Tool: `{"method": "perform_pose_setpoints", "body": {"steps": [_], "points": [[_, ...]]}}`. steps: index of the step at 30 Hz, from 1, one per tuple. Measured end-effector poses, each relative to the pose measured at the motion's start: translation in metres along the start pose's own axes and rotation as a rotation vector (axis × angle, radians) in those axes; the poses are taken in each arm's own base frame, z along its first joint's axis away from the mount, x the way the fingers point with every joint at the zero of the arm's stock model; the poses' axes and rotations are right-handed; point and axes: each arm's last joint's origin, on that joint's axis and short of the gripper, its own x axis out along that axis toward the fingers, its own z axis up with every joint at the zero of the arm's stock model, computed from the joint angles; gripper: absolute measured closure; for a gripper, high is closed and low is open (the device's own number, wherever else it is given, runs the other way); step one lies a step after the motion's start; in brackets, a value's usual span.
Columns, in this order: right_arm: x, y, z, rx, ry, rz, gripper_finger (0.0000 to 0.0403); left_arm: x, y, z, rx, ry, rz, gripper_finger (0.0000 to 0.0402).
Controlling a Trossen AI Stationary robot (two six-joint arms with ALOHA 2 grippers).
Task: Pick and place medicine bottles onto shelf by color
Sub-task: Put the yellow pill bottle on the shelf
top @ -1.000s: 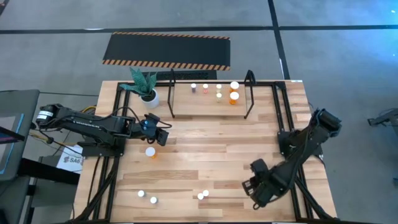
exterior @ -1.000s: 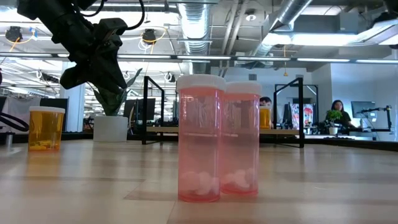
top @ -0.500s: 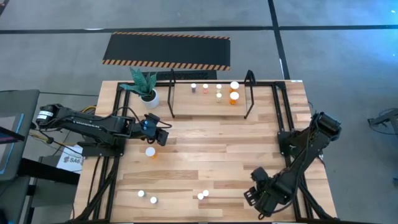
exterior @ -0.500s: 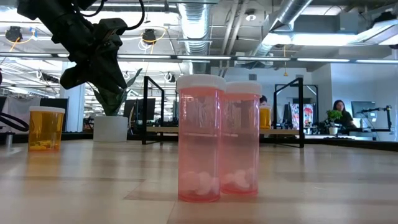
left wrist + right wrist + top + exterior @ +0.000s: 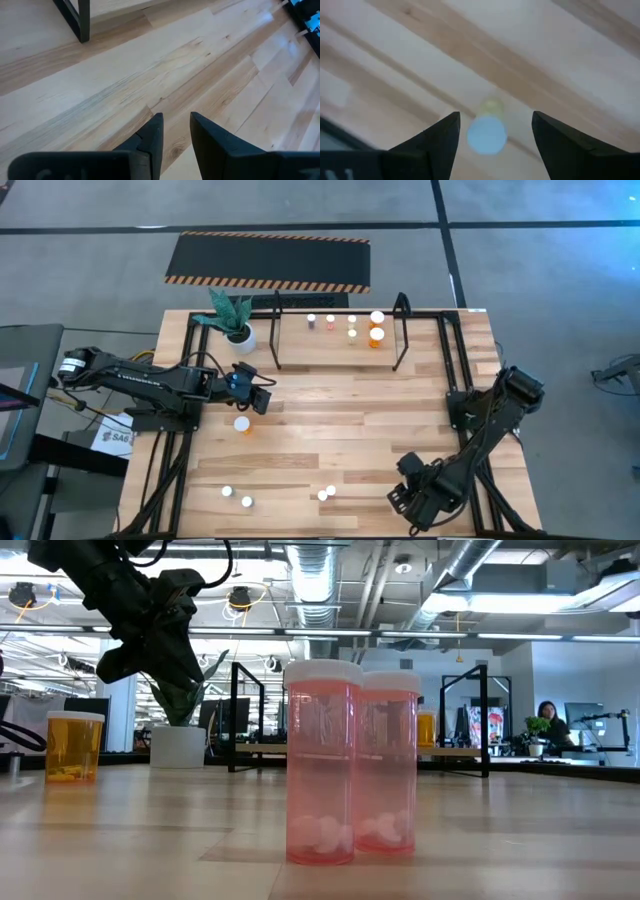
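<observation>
Several white-capped medicine bottles (image 5: 352, 326) stand on the black tube shelf (image 5: 340, 340) at the far edge. On the table stand an orange bottle (image 5: 242, 424), two white-capped ones (image 5: 236, 496) near the front left, and two pink ones (image 5: 350, 772) side by side. My right gripper (image 5: 496, 117) points down near the front right, open. A small greenish bottle (image 5: 487, 134) stands upright below it, between the fingers and apart from both. That bottle is hidden under the gripper (image 5: 413, 502) in the high view. My left gripper (image 5: 176, 120) hangs narrowly open and empty at mid-left (image 5: 260, 400).
A white pot with a green plant (image 5: 236, 325) stands at the far left corner beside the shelf. A black mat with striped edges (image 5: 268, 262) lies on the floor beyond the table. Bare wood spans the table's middle (image 5: 350, 410). A person sits in the room behind (image 5: 547, 720).
My right gripper has moved toward the table's near edge and sunk a little. The left arm and all the visible bottles have stayed where they were.
</observation>
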Motion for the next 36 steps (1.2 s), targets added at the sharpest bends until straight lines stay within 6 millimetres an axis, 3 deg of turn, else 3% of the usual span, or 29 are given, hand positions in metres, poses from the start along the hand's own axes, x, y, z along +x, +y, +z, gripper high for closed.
{"method": "perform_pose_setpoints", "body": {"steps": [4,15,30,36], "points": [[0.013,0.003,-0.002,0.0,-0.003,-0.029,0.0132,0.0,0.0,0.0,0.0,0.0,0.0,0.0319],[0.015,0.005,-0.002,0.006,0.015,-0.031,0.014,0.0,0.0,0.0,0.0,0.0,0.0,0.0319],[0.016,0.008,-0.003,0.029,0.027,-0.003,0.0263,0.0,0.0,0.0,0.0,0.0,0.0,0.0319],[0.016,0.009,0.0,0.026,0.025,-0.007,0.027,0.0,0.0,0.0,0.0,0.0,0.0,0.0319]]}}
